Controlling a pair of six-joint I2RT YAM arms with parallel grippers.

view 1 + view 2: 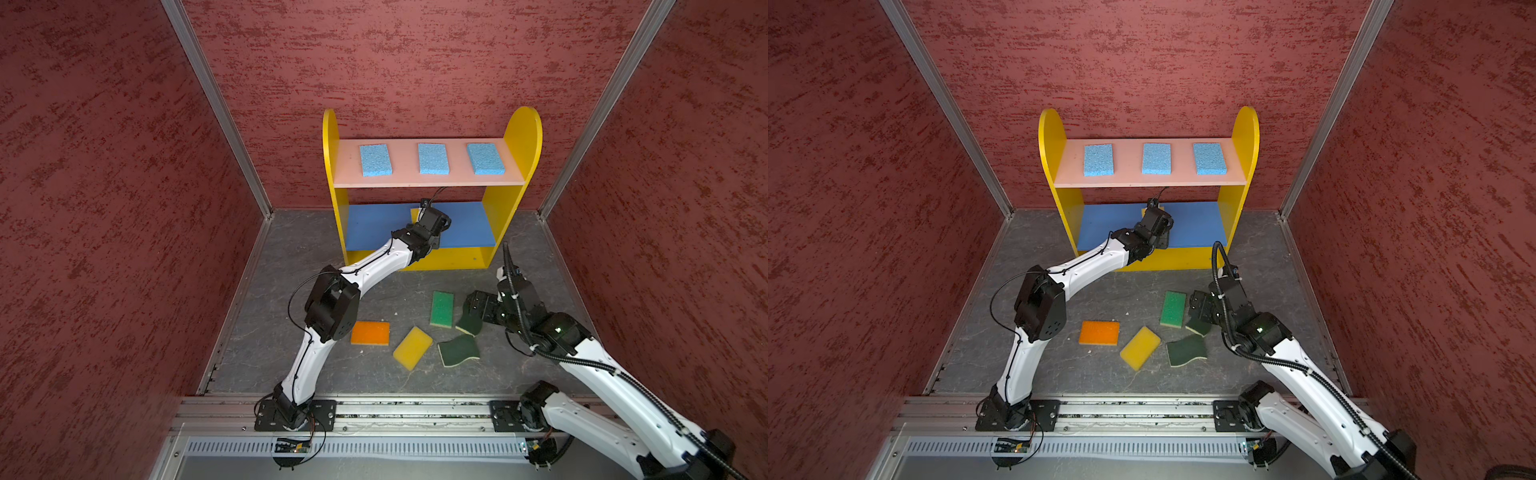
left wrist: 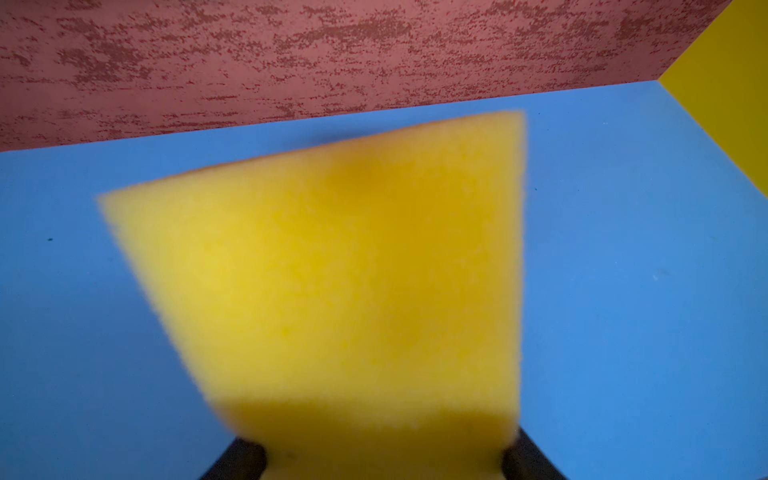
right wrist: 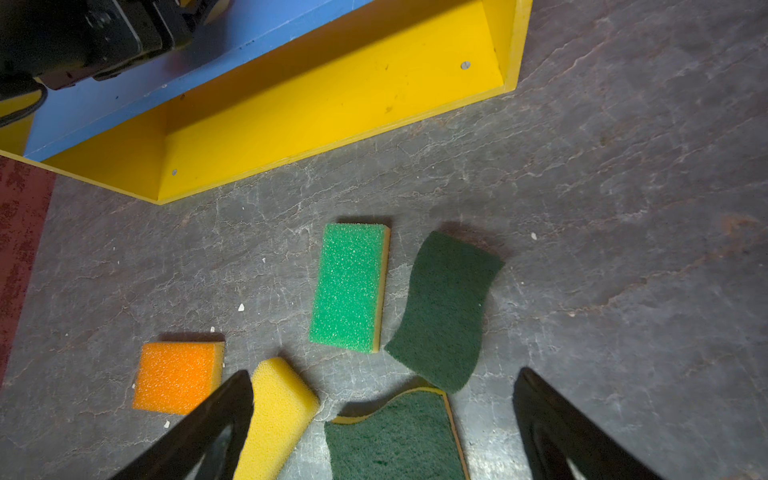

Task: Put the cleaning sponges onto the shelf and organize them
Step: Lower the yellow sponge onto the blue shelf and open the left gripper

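Because the pink upper board (image 1: pixel 428 179) carries three blue sponges (image 1: pixel 433 158), the left fingers (image 2: pixel 239 459), clamped on a yellow sponge (image 2: pixel 332 270), hold it over the blue middle board (image 2: pixel 623 249) of the shelf (image 1: pixel 524 137), apparently starting a second row. Spread wide, the right fingers (image 3: pixel 220 411) hang over five sponges (image 3: pixel 349 286) on the worktop (image 3: pixel 623 208).

White shells, black joints: left arm (image 1: pixel 374 264) carries a thin black cable (image 1: pixel 288 305), right arm (image 1: pixel 623 399) a ribbed hose (image 1: pixel 582 363); right gripper (image 3: pixel 384 372) shows tapered black fingers (image 3: pixel 199 428).
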